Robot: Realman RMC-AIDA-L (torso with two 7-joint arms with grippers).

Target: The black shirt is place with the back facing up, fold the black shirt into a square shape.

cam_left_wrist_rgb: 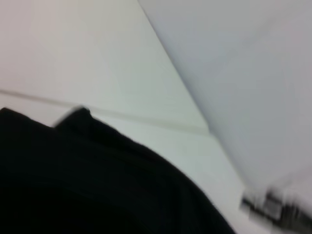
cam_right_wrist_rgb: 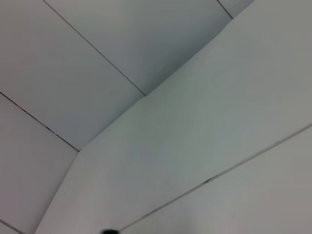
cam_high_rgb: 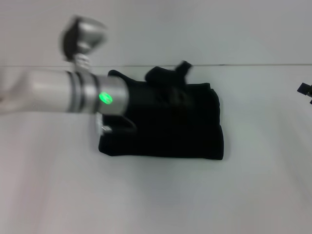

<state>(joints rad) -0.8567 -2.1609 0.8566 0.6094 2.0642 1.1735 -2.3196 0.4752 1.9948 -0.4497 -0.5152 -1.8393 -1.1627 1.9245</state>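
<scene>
- Black cloth: the black shirt lies near the middle of the white counter as a compact, roughly rectangular block, wider than it is deep.
- Fold state: no sleeve sticks out from the near edge or the two sides. The near edge is fairly straight, and the near corners are slightly rounded. No lettering shows on the upper face.
- Far edge: a dark raised shape stands above the far side of the block. Whether it is lifted cloth, part of the left hand, or both cannot be told.
- Left hand: the silver left arm reaches in from the robot's left, above the shirt's left portion, and ends at the far edge. Its fingers are shut; whether they are pinching cloth cannot be told.
- Left wrist view: the black shirt fills the lower part of the picture, so that wrist is close over the cloth.
- Right hand: only a small dark part shows at the right edge of the head view, well apart from the shirt and apparently idle. Its finger state cannot be told.
- Progress judgement: most folding appears done. The block still looks more oblong than square.
- Remaining judgement: settle the far edge, then possibly make one more fold or trim to square the shape, and withdraw the left arm.
</scene>
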